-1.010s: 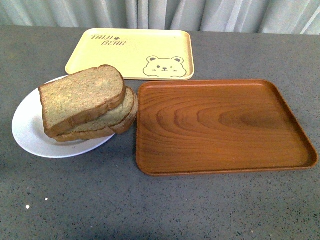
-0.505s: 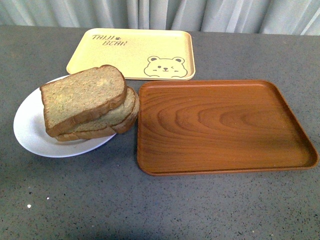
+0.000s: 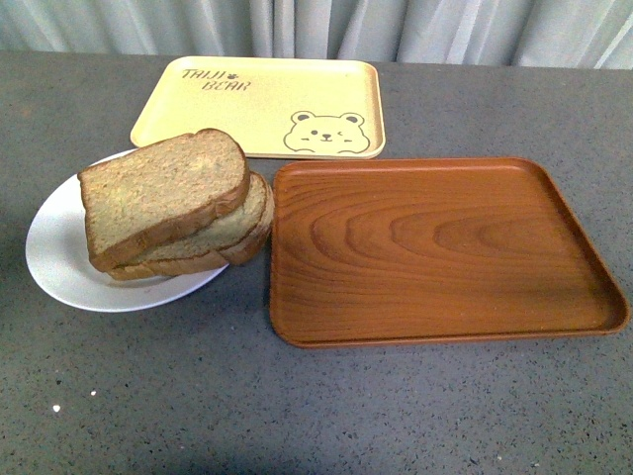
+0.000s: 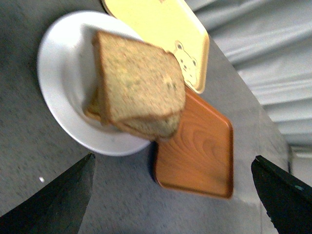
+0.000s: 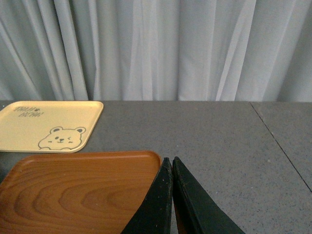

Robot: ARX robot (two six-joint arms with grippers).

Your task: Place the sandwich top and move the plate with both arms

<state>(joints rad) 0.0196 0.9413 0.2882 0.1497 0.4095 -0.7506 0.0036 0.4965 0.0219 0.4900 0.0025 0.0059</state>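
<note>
Our left gripper (image 4: 173, 157) hangs spread wide and empty off to the left of the plate (image 4: 58, 73), and our right gripper (image 5: 171, 163) is pinched together on nothing by a corner of the wooden tray (image 5: 73, 190). We judge the first half done: the sandwich top (image 3: 163, 193) lies on the thinner slice (image 3: 247, 213) on the plate, which sits on the counter (image 3: 297, 416) at 9 o'clock of the wooden tray, touched by neither arm. What we have left is the two-armed plate move.
</note>
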